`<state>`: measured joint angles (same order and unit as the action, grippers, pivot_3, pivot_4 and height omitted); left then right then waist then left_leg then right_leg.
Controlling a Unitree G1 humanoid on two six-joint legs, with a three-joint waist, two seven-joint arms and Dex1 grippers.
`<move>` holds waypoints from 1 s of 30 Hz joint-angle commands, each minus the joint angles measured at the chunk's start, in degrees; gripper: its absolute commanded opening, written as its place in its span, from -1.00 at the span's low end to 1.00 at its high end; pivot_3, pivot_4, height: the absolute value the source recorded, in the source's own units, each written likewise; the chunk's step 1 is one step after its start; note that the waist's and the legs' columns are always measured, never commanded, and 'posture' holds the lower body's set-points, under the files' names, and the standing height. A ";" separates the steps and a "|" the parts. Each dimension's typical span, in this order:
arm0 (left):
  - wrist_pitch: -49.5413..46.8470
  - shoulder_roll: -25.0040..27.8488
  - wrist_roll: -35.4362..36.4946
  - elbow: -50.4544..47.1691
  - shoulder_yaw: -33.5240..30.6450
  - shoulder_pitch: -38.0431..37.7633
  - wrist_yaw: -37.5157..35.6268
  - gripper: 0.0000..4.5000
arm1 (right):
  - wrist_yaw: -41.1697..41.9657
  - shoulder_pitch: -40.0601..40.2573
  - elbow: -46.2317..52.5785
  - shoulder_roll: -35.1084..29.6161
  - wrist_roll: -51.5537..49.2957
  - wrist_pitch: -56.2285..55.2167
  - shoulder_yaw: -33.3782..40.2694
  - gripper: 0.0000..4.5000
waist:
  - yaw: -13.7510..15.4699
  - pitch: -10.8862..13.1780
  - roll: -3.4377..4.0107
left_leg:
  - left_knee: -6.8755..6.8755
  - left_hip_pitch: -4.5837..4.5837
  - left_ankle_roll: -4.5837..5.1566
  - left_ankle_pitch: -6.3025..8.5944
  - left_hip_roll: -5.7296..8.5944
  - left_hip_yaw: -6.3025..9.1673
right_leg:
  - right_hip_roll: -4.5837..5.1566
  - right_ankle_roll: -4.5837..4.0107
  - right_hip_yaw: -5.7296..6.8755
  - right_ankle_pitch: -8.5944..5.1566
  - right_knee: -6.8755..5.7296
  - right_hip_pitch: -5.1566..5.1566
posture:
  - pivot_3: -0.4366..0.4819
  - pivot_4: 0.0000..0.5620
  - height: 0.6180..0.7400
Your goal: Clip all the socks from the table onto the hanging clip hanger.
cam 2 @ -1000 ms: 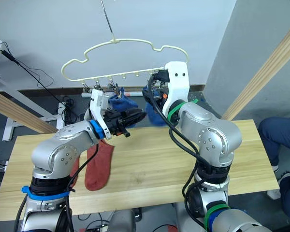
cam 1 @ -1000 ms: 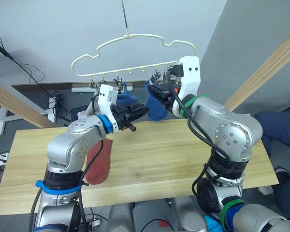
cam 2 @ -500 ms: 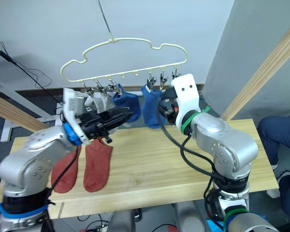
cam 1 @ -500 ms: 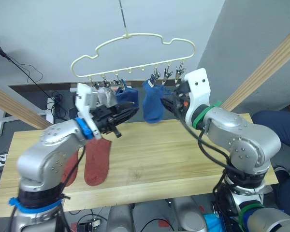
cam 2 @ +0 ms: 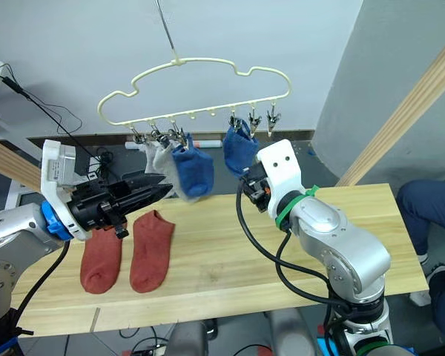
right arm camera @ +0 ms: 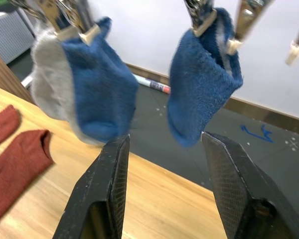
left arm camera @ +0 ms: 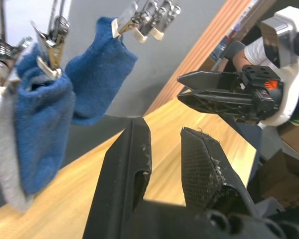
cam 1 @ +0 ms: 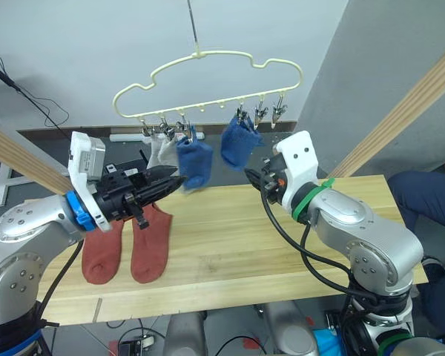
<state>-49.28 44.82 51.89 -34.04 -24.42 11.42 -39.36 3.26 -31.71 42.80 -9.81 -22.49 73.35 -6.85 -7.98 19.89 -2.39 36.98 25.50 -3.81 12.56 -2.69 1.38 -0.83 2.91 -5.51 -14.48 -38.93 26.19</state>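
Bench point(cam 1: 282, 245) carried two red socks point(cam 1: 126, 245) side by side, not yet clipped. Hanger point(cam 1: 208, 81) above held two grey socks point(cam 1: 160, 152), two blue socks point(cam 1: 194, 165); two right-end clips point(cam 1: 271, 111) free. Left gripper point(cam 1: 170, 184) jaws slightly apart, empty; right gripper point(right arm camera: 164, 189) jaws wide apart, empty.

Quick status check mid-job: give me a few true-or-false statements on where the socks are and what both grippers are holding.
1. Two rust-red socks lie flat on the table. True.
2. Both blue socks hang from clips on the clip hanger. True.
3. The right gripper is shut on a blue sock. False: its fingers are apart and hold nothing.
4. The left gripper is carrying a red sock. False: its fingers are empty with a gap between them.
5. All six clips are taken. False: two clips at the right end of the clip hanger hang bare.
6. A light grey sock hangs beside the left blue sock. True.
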 commanded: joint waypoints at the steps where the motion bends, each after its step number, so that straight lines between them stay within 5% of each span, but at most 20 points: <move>1: 2.39 0.03 0.06 -2.11 0.91 0.86 0.70 -0.41 | -0.69 -0.95 1.53 0.90 0.95 -1.62 0.59 0.05 | 0.00 0.00 0.00 | 0.00 0.00 0.00 0.00 0.00 0.00 | 0.00 -0.03 0.00 0.02 0.00 0.00 | -0.47 0.10 1.00; 4: 2.27 0.99 0.50 -1.19 1.13 1.12 0.19 -0.41 | -1.52 -2.18 0.75 2.03 2.00 -2.10 1.29 0.05 | 0.00 0.00 0.00 | -0.01 0.00 0.00 0.00 0.00 0.00 | 0.00 -0.16 0.01 0.09 0.00 0.00 | -0.46 0.10 1.00; 7: 1.43 2.42 0.65 -1.12 1.31 0.64 -0.25 -0.17 | -2.17 -3.09 -0.02 2.96 2.75 -2.56 1.64 0.05 | -0.08 0.00 0.00 | -0.01 0.00 0.00 0.00 -0.01 0.00 | -0.01 -0.19 0.01 0.11 -0.01 0.01 | -0.45 0.10 1.00; 15: 3.12 2.17 -0.15 -1.18 1.00 2.09 2.65 0.91 | -2.98 -5.04 -1.74 4.86 4.24 -3.32 2.59 0.05 | 0.03 0.00 0.00 | -0.01 0.00 0.00 0.00 0.00 0.00 | 0.00 -0.21 0.01 0.12 -0.02 0.01 | -0.43 0.09 1.00; 30: 0.56 5.72 6.37 0.76 1.09 7.38 1.98 0.91 | -5.54 -8.42 -4.58 9.57 6.89 -3.72 3.37 0.05 | 0.06 0.00 0.00 | 0.01 0.00 0.01 0.00 -0.01 0.05 | 0.01 -0.22 0.07 0.13 -0.08 0.01 | -0.41 0.16 1.00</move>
<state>-48.89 49.88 56.78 -32.68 -22.71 18.42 -37.05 -1.74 -39.32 37.22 -0.64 -16.38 71.07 -3.89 -7.92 19.89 -2.39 36.99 25.50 -3.81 12.56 -2.70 1.42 -0.82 2.69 -5.44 -14.35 -39.01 26.20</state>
